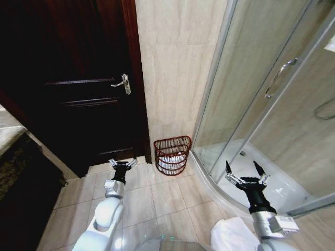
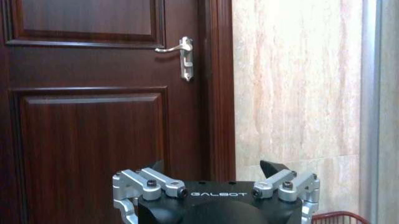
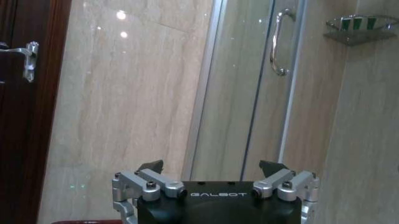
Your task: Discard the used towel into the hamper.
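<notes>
- A white cloth bundle (image 1: 233, 234), likely the used towel, lay at the near edge just beside the right arm's wrist; neither gripper held it. Whether it sat on the robot's body or the floor couldn't be told. Risk: it slides off or snags when the arm moves.
- Right gripper (image 1: 245, 168) hung over the curved shower threshold (image 1: 209, 180), jaws spread wide and empty. The towel was behind and below it, so reaching back is awkward; the forearm could drag the cloth away instead of grasping it.
- Left gripper (image 1: 122, 163) was also spread open and empty, over the floor tiles in front of the dark door (image 1: 78, 78). A swing left could clip the door or its frame.
- The hamper (image 1: 172, 155) stood farther off on the floor, against the tiled wall (image 1: 172, 63), squeezed between door frame and shower glass (image 1: 261, 78). It already held something white, so free room looked limited.
- Judged failure modes: the mouth is small and wedged, so a drop from the right could knock the glass rail, and a loose towel could drape over the rim or land on the tiles. The light basket might tip if nudged.
</notes>
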